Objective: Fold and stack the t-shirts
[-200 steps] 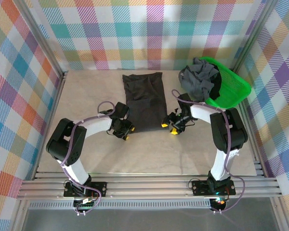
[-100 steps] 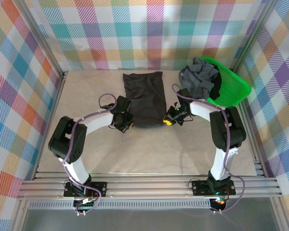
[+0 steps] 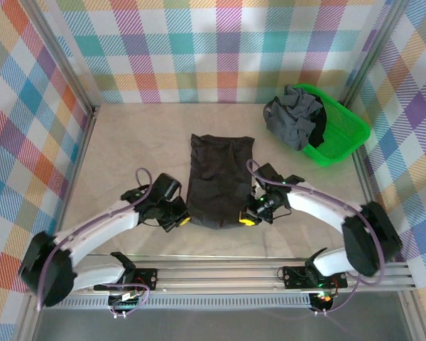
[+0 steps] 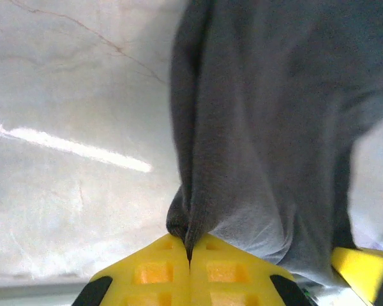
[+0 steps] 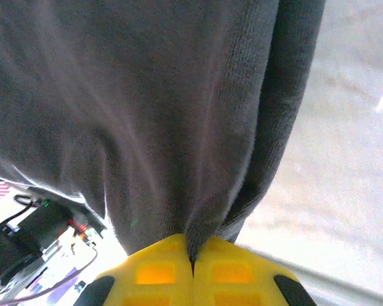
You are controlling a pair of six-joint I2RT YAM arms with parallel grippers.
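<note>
**Top external view: both pincers clenched on the near end of the folded shirt**

Seen from above, the pale surface (image 3: 128, 142) carries a charcoal t-shirt (image 3: 219, 177) at its middle, folded into a long narrow band. Its long axis runs from the arms' side toward the back wall. The far end lies flat and a little wider; the near end points at the arm bases and bulges slightly. At the far right corner, a green basket (image 3: 344, 131) holds a crumpled grey t-shirt (image 3: 292, 117), which spills over the basket's left rim, well apart from the folded one.

The left pincer (image 3: 179, 219) sits at the near left corner of the charcoal t-shirt, and the right pincer (image 3: 250, 217) at the near right corner.

In the left wrist view, the left pincer (image 4: 189, 252) has its yellow jaws pressed together, with a fold of the dark cloth (image 4: 268, 127) caught between them. In the right wrist view, the right pincer (image 5: 193, 258) is likewise clamped tight on a pinch of the same shirt (image 5: 147, 95).
</note>
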